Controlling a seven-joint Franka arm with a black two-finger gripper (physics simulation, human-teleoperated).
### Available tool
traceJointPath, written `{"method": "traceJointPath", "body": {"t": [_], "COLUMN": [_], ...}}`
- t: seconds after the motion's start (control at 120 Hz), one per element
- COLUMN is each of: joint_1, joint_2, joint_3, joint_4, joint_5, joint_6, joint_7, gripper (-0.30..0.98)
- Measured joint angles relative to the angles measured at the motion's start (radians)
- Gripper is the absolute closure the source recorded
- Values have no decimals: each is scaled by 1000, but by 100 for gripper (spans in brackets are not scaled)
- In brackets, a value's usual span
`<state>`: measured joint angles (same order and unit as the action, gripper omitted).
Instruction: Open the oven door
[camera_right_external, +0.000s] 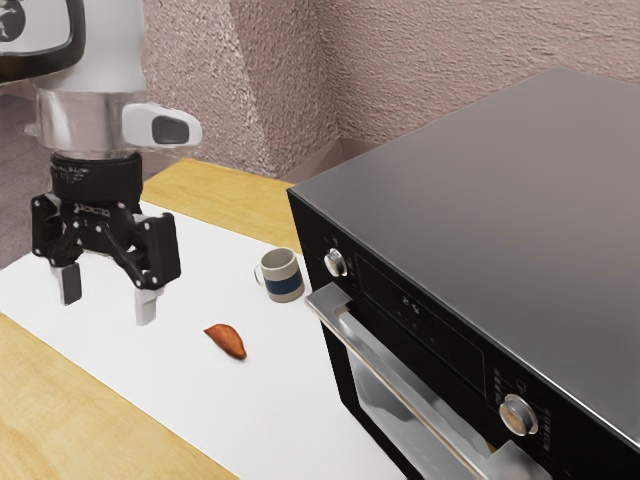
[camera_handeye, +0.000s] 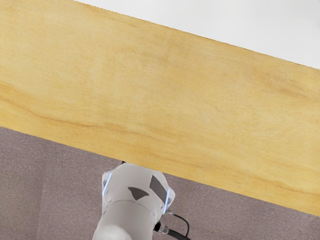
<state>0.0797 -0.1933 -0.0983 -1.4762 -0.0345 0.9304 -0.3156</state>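
The tool (camera_right_external: 108, 305), fingers (camera_right_external: 146, 306) spread, hangs well apart from the oven door handle (camera_right_external: 395, 380) at the exterior view's right.

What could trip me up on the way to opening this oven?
The open gripper is well away from the handle. Three risks:
The mug sits close to the oven near one handle end; a low sweep might knock it over.
The reddish-brown item lies between gripper and oven, so a low path may push it.
The nearer knob is just above that handle end; a high grasp could bump it.
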Motion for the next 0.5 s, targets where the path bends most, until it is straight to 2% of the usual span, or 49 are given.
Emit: {"method": "traceJointPath", "body": {"t": [0.15, 0.267, 0.35, 0.4, 0.5], "joint_1": [25, -44, -81, -141, -257], "joint_2": [-29, -184, -499, -668, -781], "joint_3": [0, 4, 24, 43, 104], "joint_4": [-7, -53, -385, -557, -715], "joint_5": [-22, 19, 27, 34, -25], "joint_6": [180, 226, 322, 394, 576], "joint_7": [-122, -215, -280, -315, -429], "gripper": [0, 0, 0, 0, 0]}}
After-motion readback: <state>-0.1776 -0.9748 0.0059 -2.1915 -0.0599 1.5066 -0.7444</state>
